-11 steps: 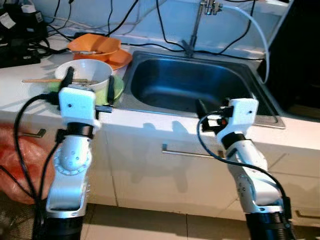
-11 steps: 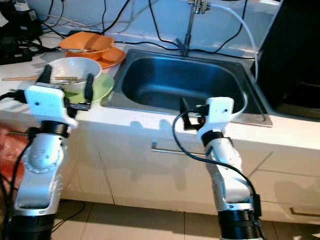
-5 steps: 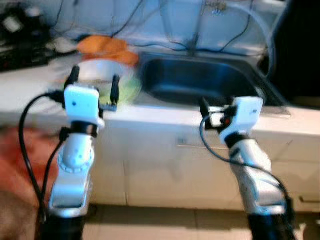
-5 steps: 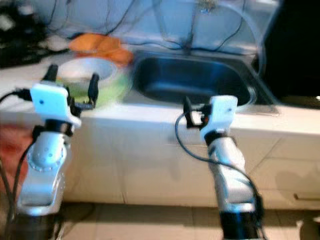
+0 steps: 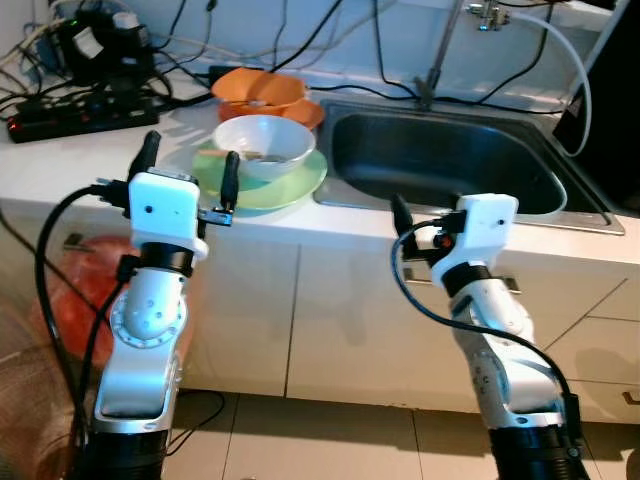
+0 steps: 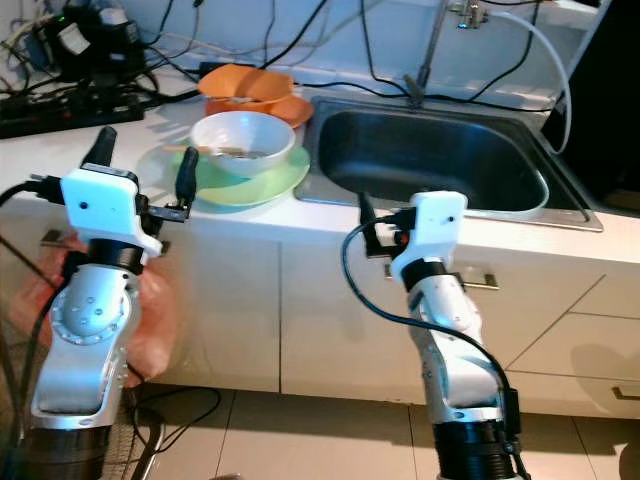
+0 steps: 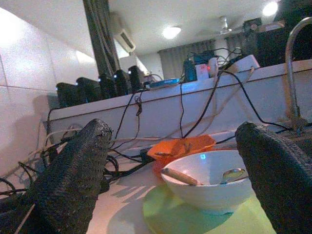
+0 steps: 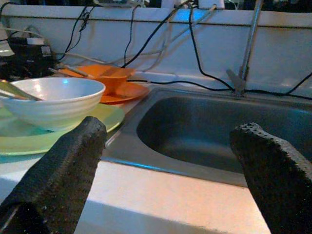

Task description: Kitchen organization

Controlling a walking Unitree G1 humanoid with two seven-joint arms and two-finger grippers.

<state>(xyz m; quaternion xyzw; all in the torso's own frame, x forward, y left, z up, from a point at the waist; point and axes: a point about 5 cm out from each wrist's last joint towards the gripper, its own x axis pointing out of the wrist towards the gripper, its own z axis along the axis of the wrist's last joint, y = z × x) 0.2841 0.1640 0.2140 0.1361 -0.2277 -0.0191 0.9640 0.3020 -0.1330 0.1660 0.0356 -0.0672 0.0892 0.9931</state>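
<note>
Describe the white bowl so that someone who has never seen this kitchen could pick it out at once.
Start at the steel sink set into the white counter. Just to its left lies a light green plate, and the white bowl sits on it, with utensils resting inside. The only other dishes nearby are orange ones farther back, so it is the one white bowl.

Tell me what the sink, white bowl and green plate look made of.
Sink: brushed stainless steel, grey with a dull sheen.
White bowl: probably glazed ceramic, glossy with highlights, possibly melamine.
Green plate: likely plastic or melamine, flat pale colour, soft shine.
</note>
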